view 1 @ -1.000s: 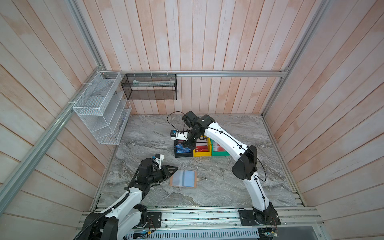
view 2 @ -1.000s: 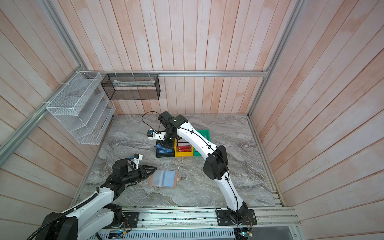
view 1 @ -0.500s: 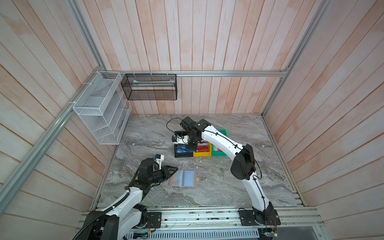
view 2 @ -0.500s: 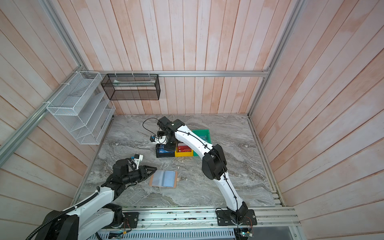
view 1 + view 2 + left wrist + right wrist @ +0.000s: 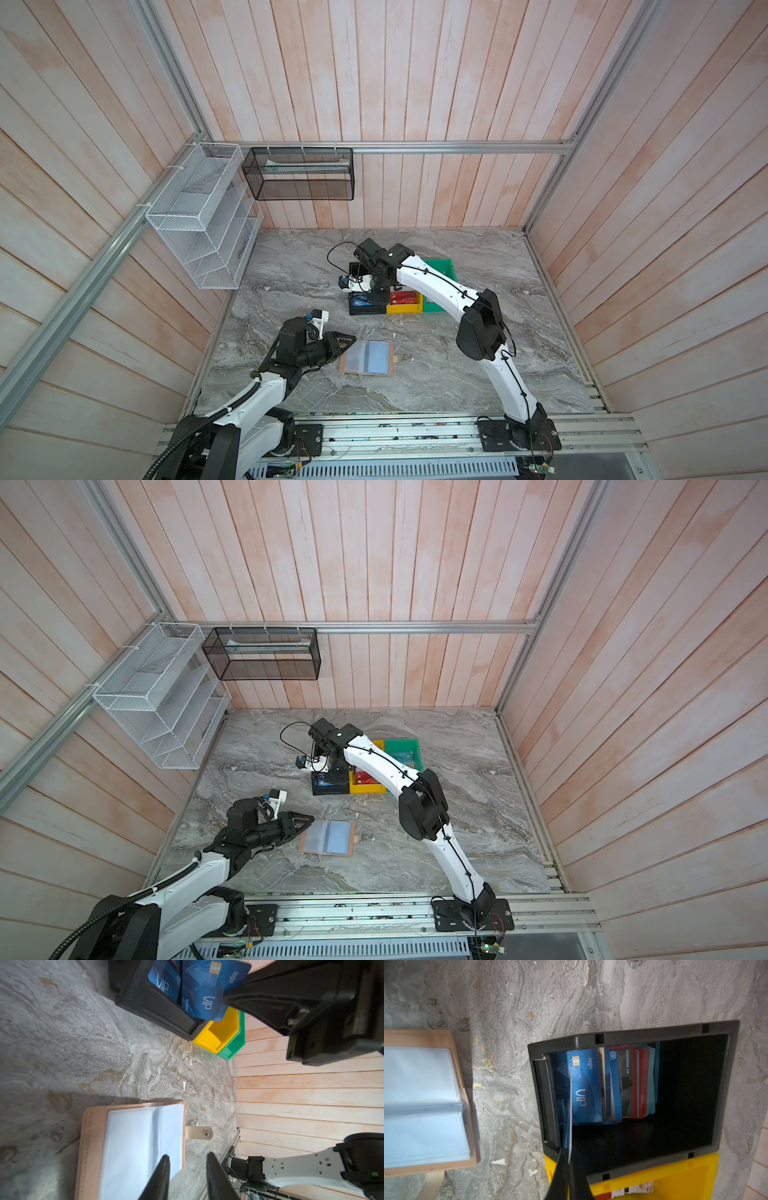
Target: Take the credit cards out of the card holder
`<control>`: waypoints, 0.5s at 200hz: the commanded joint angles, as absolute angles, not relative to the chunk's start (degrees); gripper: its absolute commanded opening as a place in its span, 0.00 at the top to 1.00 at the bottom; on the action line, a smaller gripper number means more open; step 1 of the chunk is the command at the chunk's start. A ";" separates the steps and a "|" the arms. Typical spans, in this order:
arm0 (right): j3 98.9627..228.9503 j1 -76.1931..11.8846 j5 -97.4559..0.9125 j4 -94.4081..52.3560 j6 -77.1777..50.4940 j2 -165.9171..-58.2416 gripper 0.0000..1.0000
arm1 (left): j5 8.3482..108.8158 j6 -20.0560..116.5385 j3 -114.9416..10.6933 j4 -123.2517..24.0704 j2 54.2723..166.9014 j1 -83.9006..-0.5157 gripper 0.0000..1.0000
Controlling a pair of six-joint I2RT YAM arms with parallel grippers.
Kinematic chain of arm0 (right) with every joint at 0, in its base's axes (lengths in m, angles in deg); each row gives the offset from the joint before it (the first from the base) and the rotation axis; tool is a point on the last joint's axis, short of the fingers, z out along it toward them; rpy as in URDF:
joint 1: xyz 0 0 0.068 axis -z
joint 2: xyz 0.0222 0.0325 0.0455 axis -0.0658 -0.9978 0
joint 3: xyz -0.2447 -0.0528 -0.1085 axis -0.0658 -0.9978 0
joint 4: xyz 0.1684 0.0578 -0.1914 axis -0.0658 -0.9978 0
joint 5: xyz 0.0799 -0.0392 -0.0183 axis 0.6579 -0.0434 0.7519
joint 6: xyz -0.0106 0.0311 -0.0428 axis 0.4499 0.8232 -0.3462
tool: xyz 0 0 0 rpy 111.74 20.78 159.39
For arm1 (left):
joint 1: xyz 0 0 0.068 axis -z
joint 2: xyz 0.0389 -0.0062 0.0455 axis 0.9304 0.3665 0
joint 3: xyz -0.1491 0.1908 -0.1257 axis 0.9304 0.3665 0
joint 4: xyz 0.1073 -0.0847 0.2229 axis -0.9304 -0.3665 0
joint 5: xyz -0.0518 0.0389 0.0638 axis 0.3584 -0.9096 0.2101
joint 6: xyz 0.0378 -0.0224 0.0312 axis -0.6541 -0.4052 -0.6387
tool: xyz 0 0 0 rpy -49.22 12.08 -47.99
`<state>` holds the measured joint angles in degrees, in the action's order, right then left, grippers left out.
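Right gripper (image 5: 568, 1155) is pinched tight on a blue card (image 5: 205, 989), held on edge above the black bin (image 5: 633, 1035), over the end nearest the card holder (image 5: 368, 358). More cards (image 5: 629, 1084), blue and red, lie stacked inside that bin. Yellow bin (image 5: 404, 308) touches the black one, with the green bin (image 5: 442, 266) on its other side. All 3 sit mid-desk (image 5: 415, 374). Card holder lies open and flat nearer the desk's front edge, left of middle, strap tab (image 5: 199, 1132) sticking out. Left gripper (image 5: 187, 1169) hovers by the holder's back-left corner, fingers (image 5: 160, 1178) a narrow gap apart, empty.
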<state>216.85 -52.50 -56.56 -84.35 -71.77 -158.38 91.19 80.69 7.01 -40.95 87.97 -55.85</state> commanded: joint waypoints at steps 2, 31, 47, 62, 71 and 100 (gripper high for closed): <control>216.52 -52.58 -58.76 -85.26 -72.61 -160.37 1.00 | 92.06 79.27 6.14 -40.00 87.65 -56.28 0.67; 216.51 -52.67 -58.80 -84.98 -72.83 -161.10 1.00 | 91.84 79.19 6.12 -40.11 87.42 -56.28 0.67; 216.52 -52.74 -59.02 -84.89 -72.90 -161.58 1.00 | 91.84 79.13 6.16 -40.26 87.51 -56.37 0.67; 216.52 -52.73 -59.36 -84.80 -73.05 -161.99 1.00 | 91.84 79.01 6.10 -40.19 87.68 -56.46 0.67; 216.47 -52.79 -59.36 -84.71 -73.20 -162.22 1.00 | 91.92 78.93 6.08 -40.27 87.76 -56.57 0.67; 216.60 -52.79 -59.55 -84.32 -73.36 -162.89 1.00 | 91.93 78.74 6.08 -40.26 88.11 -56.82 0.67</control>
